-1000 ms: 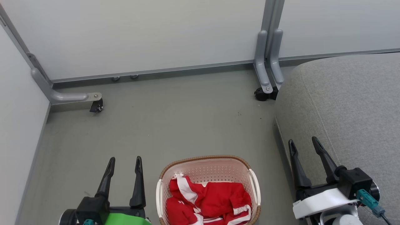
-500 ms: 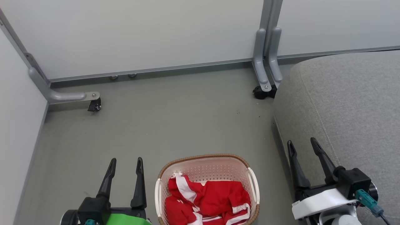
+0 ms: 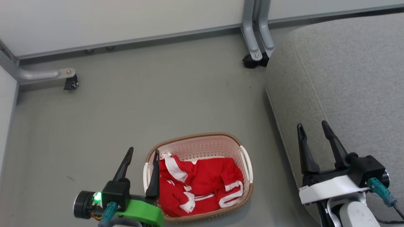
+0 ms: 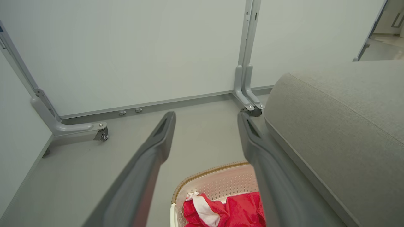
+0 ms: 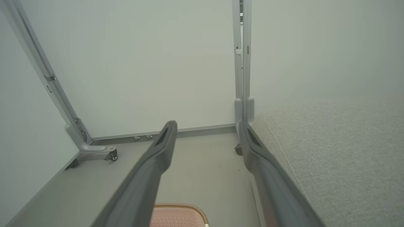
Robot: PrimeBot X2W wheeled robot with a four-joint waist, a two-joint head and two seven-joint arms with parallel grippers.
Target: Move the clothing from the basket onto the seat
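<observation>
Left gripper (image 3: 143, 150) and right gripper (image 3: 311, 124), fingers apart, empty; we reckon the red clothing (image 3: 202, 183) is soft, light, so pinch a bunched fold.

Floor (image 3: 157, 104): plain grey, smooth, with a few dark specks (image 3: 227, 83) towards the far side. Partition panels (image 3: 126, 19): pale, matte, set in grey metal frames, closing the far side and the left. Angled grey foot (image 3: 47, 74) at the left corner, on a black caster (image 3: 70, 84). Paired grey posts (image 3: 255, 34) between two panels, on a second black caster (image 3: 251, 61). Two small round glides (image 3: 99, 49) beneath the far panel's lower rail.
</observation>
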